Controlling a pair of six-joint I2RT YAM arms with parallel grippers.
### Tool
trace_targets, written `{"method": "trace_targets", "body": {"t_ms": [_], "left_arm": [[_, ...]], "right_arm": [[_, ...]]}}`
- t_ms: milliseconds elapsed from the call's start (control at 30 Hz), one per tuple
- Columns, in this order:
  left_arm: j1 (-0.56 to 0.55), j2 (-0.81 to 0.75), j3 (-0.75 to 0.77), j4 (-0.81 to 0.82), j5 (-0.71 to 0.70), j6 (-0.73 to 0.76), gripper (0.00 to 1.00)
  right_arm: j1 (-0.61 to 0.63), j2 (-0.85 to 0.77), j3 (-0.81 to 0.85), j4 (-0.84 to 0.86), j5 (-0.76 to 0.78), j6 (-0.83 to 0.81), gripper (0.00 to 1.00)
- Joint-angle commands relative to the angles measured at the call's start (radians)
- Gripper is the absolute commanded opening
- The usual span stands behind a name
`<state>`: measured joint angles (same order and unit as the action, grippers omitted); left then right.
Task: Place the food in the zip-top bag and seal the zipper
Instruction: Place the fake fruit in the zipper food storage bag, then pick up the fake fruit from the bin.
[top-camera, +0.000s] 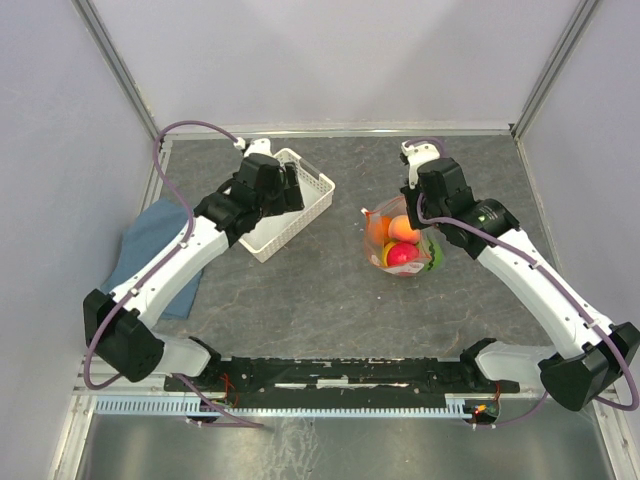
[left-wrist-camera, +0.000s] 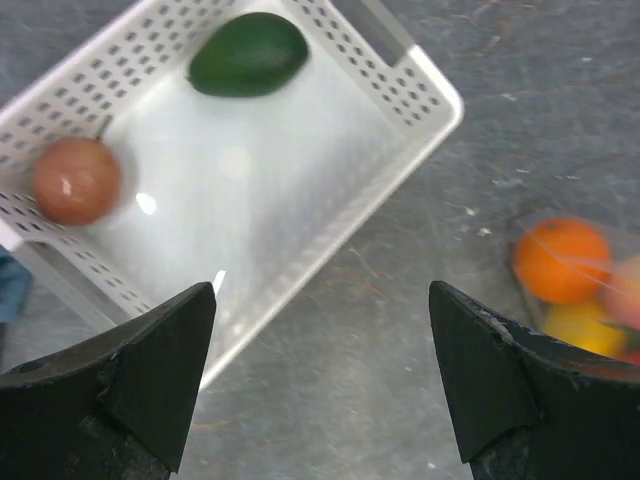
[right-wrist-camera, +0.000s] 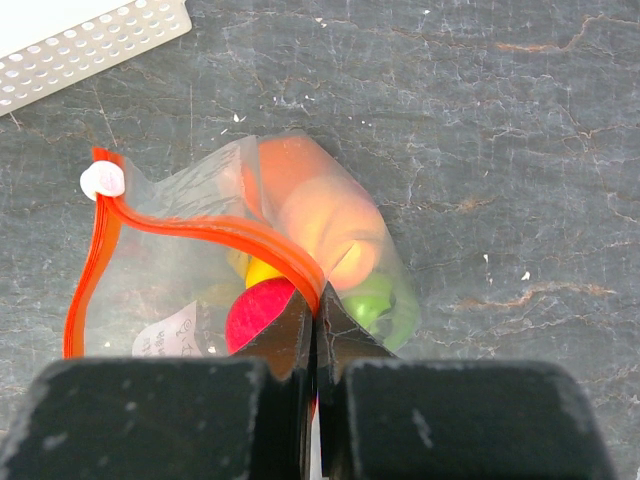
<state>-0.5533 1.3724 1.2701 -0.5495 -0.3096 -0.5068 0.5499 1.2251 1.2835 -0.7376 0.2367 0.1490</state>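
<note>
Right, nearest on the left lies a blue cloth (top-camera: 150, 245), nothing touching it. Further in on the right, the right gripper (right-wrist-camera: 316, 300) has its jaws clamped tight on the zipper (right-wrist-camera: 200, 228), pinching the red-orange strip at one end of the zip-top bag (right-wrist-camera: 170, 270). The white slider (right-wrist-camera: 102, 180) sits at the other end, and the mouth bows open in between. Inside the bag I can make out the red apple (right-wrist-camera: 258, 312), the peach (right-wrist-camera: 325, 225), the orange (left-wrist-camera: 560, 260), the lemon (left-wrist-camera: 572, 325) and the green round one (right-wrist-camera: 380, 305). Across at the far left, the left gripper (left-wrist-camera: 320, 300) hangs by the white basket (left-wrist-camera: 420, 100), fingers spread wide with nothing between them. Two pieces wait in that basket, well apart: the dark avocado (left-wrist-camera: 248, 54) and the brown piece (left-wrist-camera: 75, 180). So by my reckoning it's five in and two to go. After that the slider has to run the whole strip, and sealing is not yet begun.
</note>
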Motion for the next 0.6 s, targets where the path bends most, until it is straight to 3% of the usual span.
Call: {"method": "trace_targets", "body": {"t_ms": [0,167,333,567], "left_arm": [[0.055,0.058,0.038,0.043,0.007,0.195,0.93],[0.111,0.139,0.074,0.185,0.101,0.338,0.98],[0.206,0.270,0.174,0.207,0.323,0.402,0.99],[0.285,0.435,0.250,0.240,0.481,0.597,1.00]], "right_arm": [[-0.001,-0.023,-0.010,0.072,-0.006,-0.005,0.01],[0.001,-0.028,-0.014,0.074,-0.053,-0.002,0.01],[0.001,-0.040,-0.028,0.080,-0.105,0.005,0.01],[0.000,-0.054,-0.036,0.093,-0.127,0.007,0.01]]}}
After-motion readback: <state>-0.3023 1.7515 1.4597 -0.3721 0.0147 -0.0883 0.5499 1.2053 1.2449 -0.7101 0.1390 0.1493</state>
